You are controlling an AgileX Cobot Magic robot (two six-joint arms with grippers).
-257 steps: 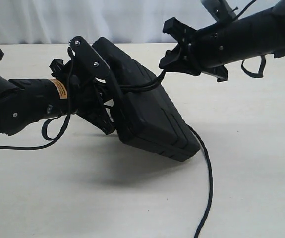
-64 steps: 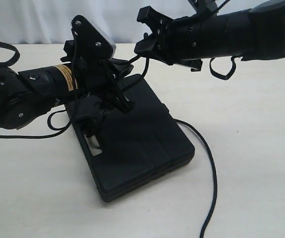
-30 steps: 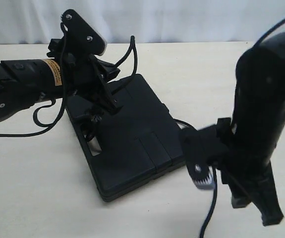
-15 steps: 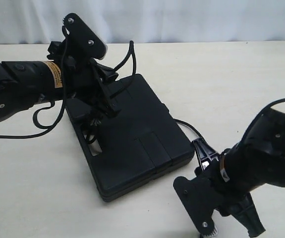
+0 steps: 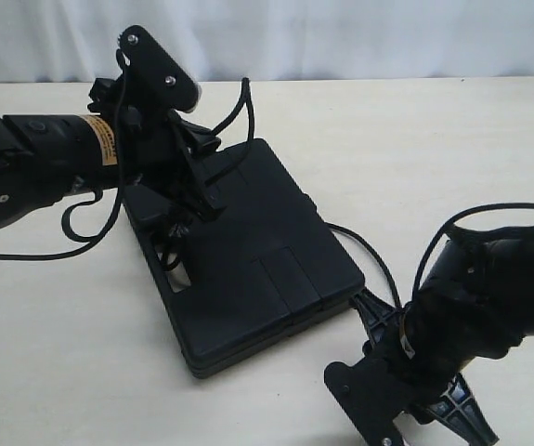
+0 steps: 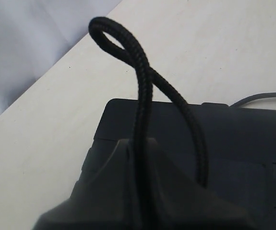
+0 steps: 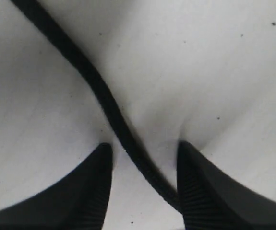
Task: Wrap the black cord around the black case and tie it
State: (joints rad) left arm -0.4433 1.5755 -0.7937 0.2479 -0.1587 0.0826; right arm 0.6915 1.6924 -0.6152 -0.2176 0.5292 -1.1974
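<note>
The black case (image 5: 257, 269) lies flat on the table, also seen in the left wrist view (image 6: 243, 158). My left gripper (image 5: 200, 190) sits over the case's far left end, shut on the black cord (image 6: 142, 81), which rises from the jaws (image 6: 138, 146) in a tall loop (image 5: 245, 102). From the case's right edge the cord (image 5: 378, 258) trails forward along the table. My right gripper (image 5: 408, 364) points down there, open. The cord (image 7: 97, 86) runs on the table between its two fingers (image 7: 92, 187), close to one of them.
The pale table (image 5: 452, 149) stretches to a white curtain (image 5: 341, 37) at the back. A thin robot cable (image 5: 25, 253) trails on the table by the left arm, and another loops over the right arm (image 5: 489, 209).
My right arm has swung from above the case's far side to the front right, dropped low and opened over the trailing cord. The left gripper and case have held still for the last second.
</note>
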